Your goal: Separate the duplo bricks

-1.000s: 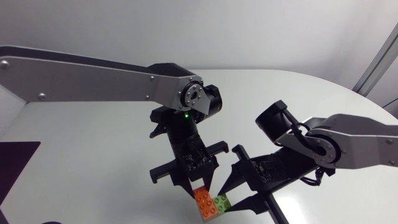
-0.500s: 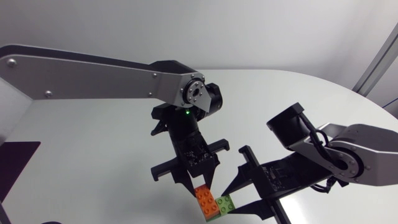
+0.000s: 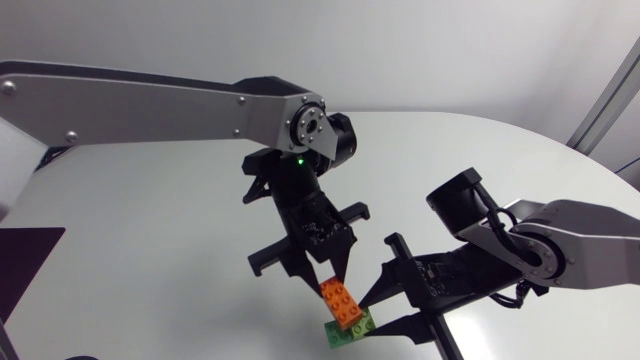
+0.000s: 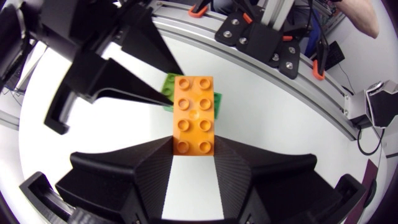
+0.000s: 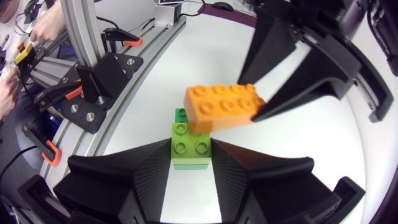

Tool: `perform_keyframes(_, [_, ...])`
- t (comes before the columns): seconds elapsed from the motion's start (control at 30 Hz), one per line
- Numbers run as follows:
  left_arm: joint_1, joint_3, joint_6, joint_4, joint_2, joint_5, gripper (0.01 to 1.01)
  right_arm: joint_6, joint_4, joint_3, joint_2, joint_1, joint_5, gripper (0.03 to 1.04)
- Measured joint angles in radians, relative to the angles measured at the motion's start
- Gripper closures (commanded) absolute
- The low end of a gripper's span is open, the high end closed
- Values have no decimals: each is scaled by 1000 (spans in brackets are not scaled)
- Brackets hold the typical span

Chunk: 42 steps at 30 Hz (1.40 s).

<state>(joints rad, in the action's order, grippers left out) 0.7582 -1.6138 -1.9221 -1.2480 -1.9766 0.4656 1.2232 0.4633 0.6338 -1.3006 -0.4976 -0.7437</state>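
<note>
The counter (image 3: pixel 150 220) is a matte white surface with a rounded far edge. In the head view, a dark purple panel (image 3: pixel 25 262) shows at the counter's left side. Lighting is even and diffuse, and shadows on the surface are soft.

You raised the left end effector (image 3: pixel 328 288) and the orange brick (image 3: pixel 339 301) with it, from level beside the green brick (image 3: pixel 350 331) to tilted above it.
</note>
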Motion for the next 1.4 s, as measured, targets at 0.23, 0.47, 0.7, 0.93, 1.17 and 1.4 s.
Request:
perform_keyframes(0.23, [-92, -41, 35, 79, 0, 3, 826, 1, 13, 0, 18, 49, -10, 833])
perform_keyframes(0.47, [-210, -21, 53, 129, 0, 2, 826, 27, 75, 0, 58, 112, -12, 833])
perform_keyframes(0.7, [-257, 86, 65, 200, -28, -84, 825, 28, 80, -5, 79, 138, -12, 831])
perform_keyframes(0.93, [-285, 103, 110, 278, -53, -184, 823, 27, 83, -37, 99, 145, -12, 831])
perform_keyframes(1.17, [-293, 103, 181, 330, -115, -235, 811, 27, 84, -50, 125, 160, -13, 831])
perform_keyframes(1.4, [-292, 103, 266, 382, -151, -242, 630, 27, 79, -53, 137, 190, -17, 831])
